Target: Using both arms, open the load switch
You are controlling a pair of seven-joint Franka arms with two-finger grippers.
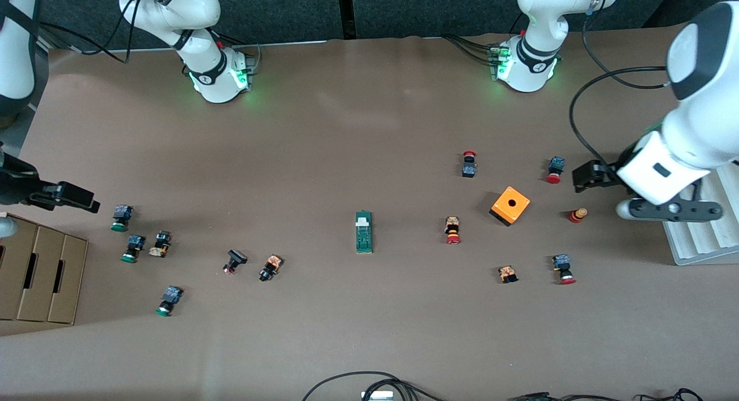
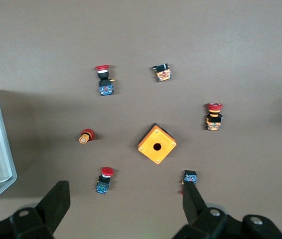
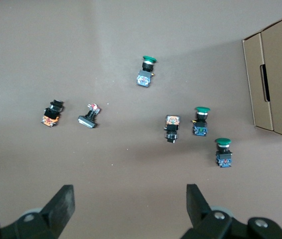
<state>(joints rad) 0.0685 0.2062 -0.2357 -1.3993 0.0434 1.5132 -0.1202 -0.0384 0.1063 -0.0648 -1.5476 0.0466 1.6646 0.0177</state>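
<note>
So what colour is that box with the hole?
Orange box, with a black hole; the left wrist view shows it best.

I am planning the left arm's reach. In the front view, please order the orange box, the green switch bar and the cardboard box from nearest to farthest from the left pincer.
1. Orange box, just beside the left pincer.
2. Green switch bar, mid-table.
3. Cardboard box, at the right arm's end.
</note>
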